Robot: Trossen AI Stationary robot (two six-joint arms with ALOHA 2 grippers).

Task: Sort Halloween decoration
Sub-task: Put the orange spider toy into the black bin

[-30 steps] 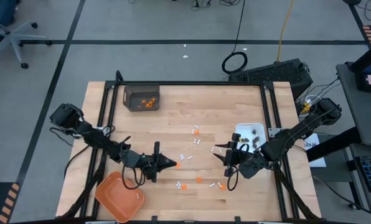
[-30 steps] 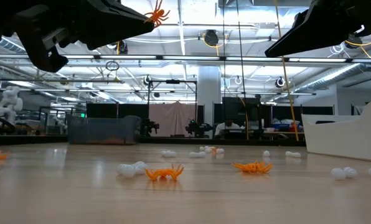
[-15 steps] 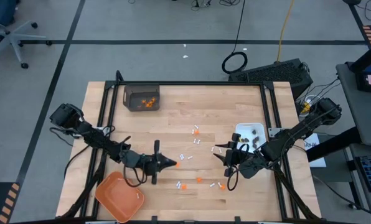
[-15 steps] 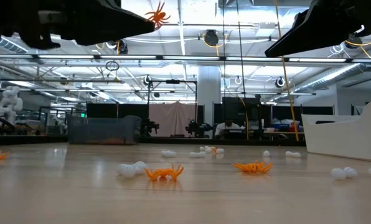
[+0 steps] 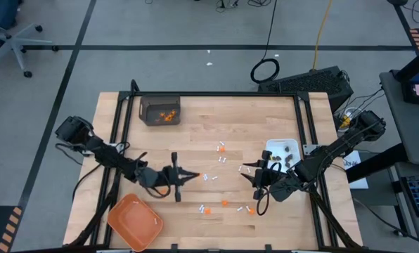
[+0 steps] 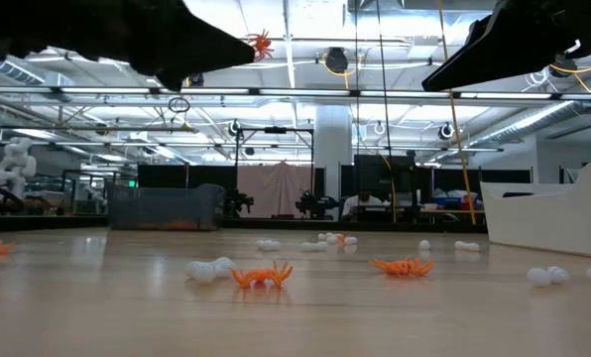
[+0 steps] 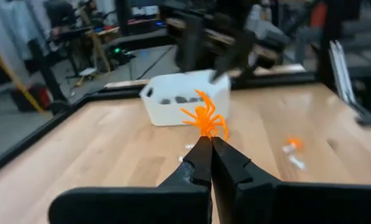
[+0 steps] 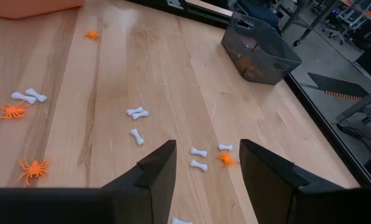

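Fingers (image 7: pixel 211 144) — orange spider (image 7: pixel 203 118) upright, legs splayed

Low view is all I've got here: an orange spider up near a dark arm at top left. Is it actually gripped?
Observer: Yes. The left wrist view shows the left gripper shut on the orange spider, pinched at the fingertips.
Operator: Which dish is it closest to?
Observer: From above, the left gripper hangs over mid-table, with the orange tray nearer than the grey bin at the far edge.
Operator: And the right arm?
Observer: The right gripper is open and empty, above scattered white bones and more orange spiders.
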